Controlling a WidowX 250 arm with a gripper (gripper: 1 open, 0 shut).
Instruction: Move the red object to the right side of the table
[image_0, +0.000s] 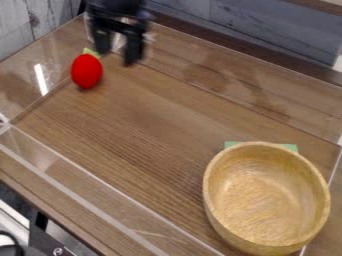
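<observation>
The small red rounded toy fruit (87, 71) sat near the far left corner of the brown wood-grain table (147, 130), close to the low clear acrylic wall along the left edge. It stood upright, its little green leafy top toward the far edge and slightly up; being egg-shaped, it showed a long axis from the leafy top toward the near side.

The dark two-fingered gripper (116, 46) hung just beyond and to the right of the fruit, pointing down, its jaws spread wide with nothing between them. That open stance suited a reach for the fruit, which was untouched and apart from the fingers. The picture was blurred there, so finger detail was hard to read.

A round light wooden bowl (266, 199) rested at the near right corner on a green mat (238, 146), likely near where the fruit was meant to end up.
</observation>
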